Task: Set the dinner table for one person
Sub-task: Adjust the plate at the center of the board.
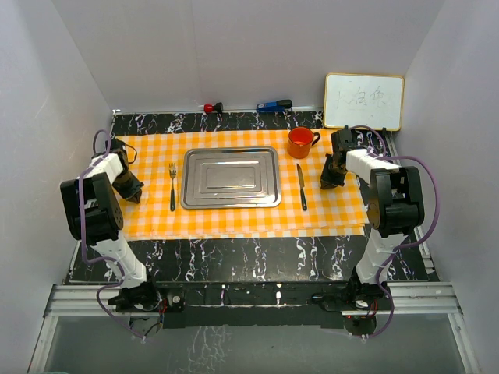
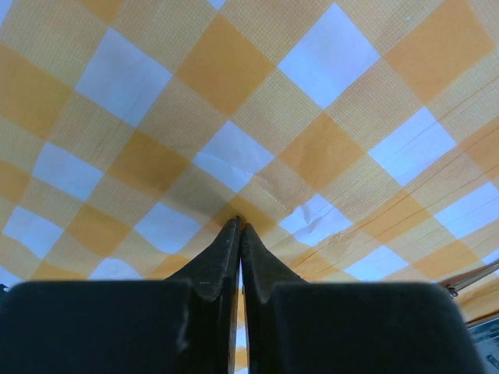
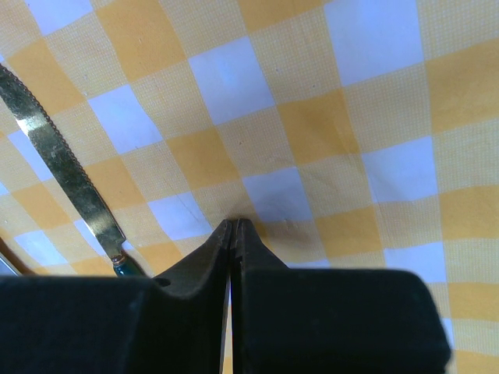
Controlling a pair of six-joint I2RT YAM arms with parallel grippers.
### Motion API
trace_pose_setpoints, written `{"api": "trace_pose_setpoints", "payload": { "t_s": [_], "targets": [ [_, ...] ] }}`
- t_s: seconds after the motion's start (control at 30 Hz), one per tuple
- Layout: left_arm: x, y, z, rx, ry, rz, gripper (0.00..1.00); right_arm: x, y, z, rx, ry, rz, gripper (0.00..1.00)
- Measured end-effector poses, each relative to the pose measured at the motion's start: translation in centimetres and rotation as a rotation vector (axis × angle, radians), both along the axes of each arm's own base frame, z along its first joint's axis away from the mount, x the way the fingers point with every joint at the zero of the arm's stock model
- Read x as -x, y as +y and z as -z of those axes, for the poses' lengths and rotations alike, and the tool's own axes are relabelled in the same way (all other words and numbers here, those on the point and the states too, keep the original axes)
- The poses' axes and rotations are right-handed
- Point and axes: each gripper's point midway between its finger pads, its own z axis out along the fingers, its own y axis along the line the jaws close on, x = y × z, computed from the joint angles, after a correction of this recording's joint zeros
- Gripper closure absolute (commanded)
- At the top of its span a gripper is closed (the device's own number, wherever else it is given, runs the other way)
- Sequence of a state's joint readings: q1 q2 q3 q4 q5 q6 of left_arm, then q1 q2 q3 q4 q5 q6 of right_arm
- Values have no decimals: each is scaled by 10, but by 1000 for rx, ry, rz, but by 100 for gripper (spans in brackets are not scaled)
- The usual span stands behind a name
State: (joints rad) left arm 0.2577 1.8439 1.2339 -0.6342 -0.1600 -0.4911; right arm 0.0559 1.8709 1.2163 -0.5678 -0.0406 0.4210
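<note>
The dinner table (image 1: 249, 261) is black with white veining. An orange-and-white checked cloth (image 1: 234, 222) covers its middle. On the cloth lie a steel tray (image 1: 231, 178), a fork (image 1: 172, 185) left of it, a knife (image 1: 302, 185) right of it, and an orange mug (image 1: 301, 142) at the tray's far right corner. My left gripper (image 1: 132, 191) is left of the fork, shut, with its tips on the cloth (image 2: 239, 224). My right gripper (image 1: 329, 181) is right of the knife, shut, with its tips on the cloth (image 3: 235, 222). The knife (image 3: 58, 167) shows in the right wrist view.
A small whiteboard (image 1: 364, 101) leans at the back right. A red-capped object (image 1: 210, 107) and a blue-and-black object (image 1: 274, 105) lie along the table's far edge. Grey walls close in three sides. A thin metal piece (image 2: 470, 277) shows at the left wrist view's right edge.
</note>
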Motion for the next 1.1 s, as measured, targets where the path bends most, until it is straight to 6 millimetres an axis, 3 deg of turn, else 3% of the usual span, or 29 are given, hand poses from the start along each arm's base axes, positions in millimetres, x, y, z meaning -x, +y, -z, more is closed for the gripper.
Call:
{"api": "trace_pose_setpoints", "payload": {
  "t_s": [0.43, 1.1],
  "targets": [
    [4, 3, 10, -9, 25, -5, 100, 0, 0, 0, 3, 1, 2, 100],
    [6, 12, 15, 172, 3, -87, 100, 0, -1, 0, 5, 2, 7, 100]
  ]
}}
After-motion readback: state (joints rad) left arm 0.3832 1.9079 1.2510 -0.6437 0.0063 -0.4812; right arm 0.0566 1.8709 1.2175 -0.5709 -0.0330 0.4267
